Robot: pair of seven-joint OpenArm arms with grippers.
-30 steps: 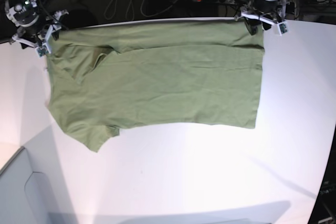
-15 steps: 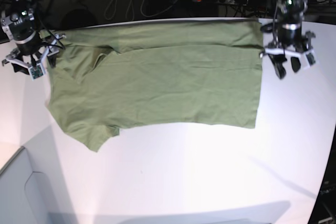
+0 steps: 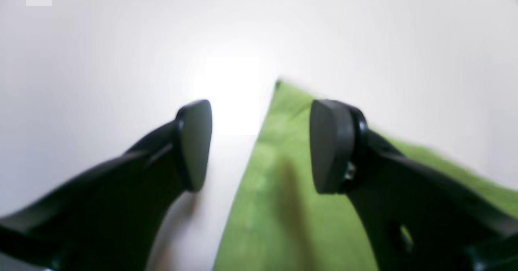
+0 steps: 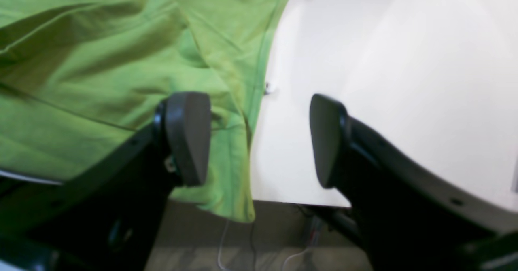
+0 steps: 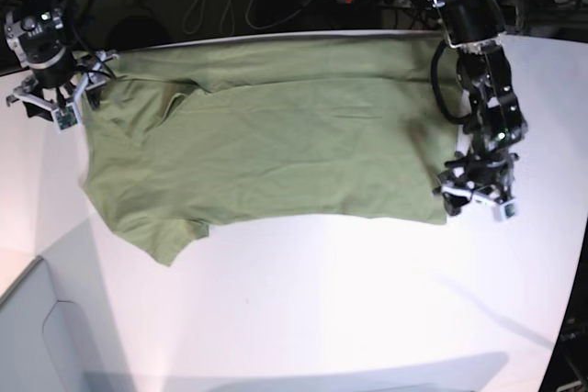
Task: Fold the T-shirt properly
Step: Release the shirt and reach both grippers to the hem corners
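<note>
Fingers (image 3: 194,141) of left gripper (image 5: 476,199) spread, empty, straddling near hem corner of T-shirt (image 5: 276,144); right gripper (image 5: 53,104) likewise agape, poised over sleeve edge at far corner. Shirt lies flat on white table (image 5: 367,300), apparently one lengthwise fold in; remaining folds likely pending.

The left wrist view is blurred, smearing the T-shirt (image 3: 283,206) hem corner; its jaws run off frame
</note>
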